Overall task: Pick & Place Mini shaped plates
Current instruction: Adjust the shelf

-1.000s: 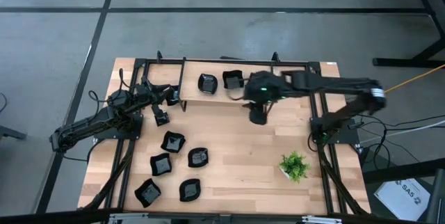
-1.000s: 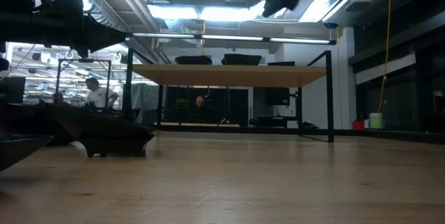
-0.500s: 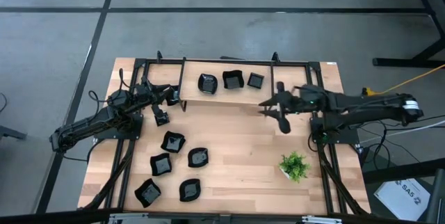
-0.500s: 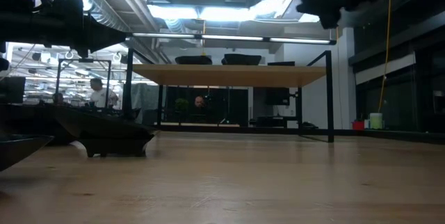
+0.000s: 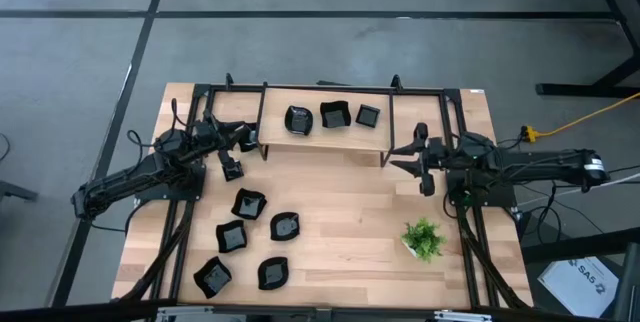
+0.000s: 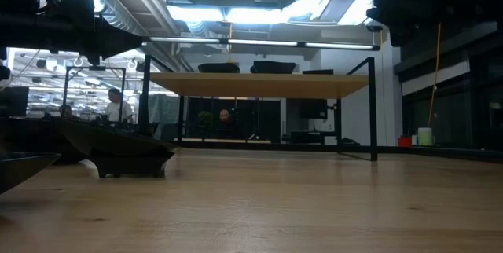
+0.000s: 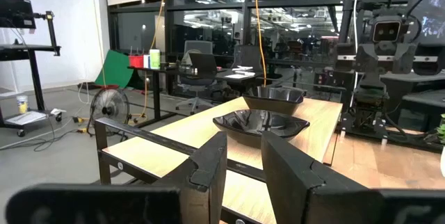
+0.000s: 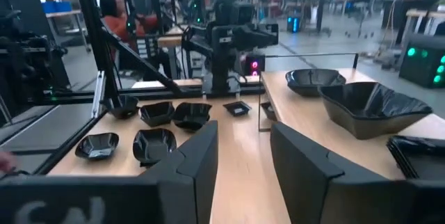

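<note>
1. The right end effector (image 5: 421,165) hangs empty, its fingers apart, near the shelf's right end; a second ago it was above the shelf, and it has since swung away.
2. A third small plate (image 5: 368,116) now sits on the raised shelf (image 5: 320,133) beside the other two, so that placement looks done.
3. The left end effector (image 5: 232,160) waits with its fingers apart by the shelf's left end, unmoved.
4. Seven mini shaped plates (image 5: 249,203) remain on the pale wooden desk (image 5: 340,212): glossy, black, with wavy or squared rims.
5. A small green plant (image 5: 423,238) stands apart.
</note>
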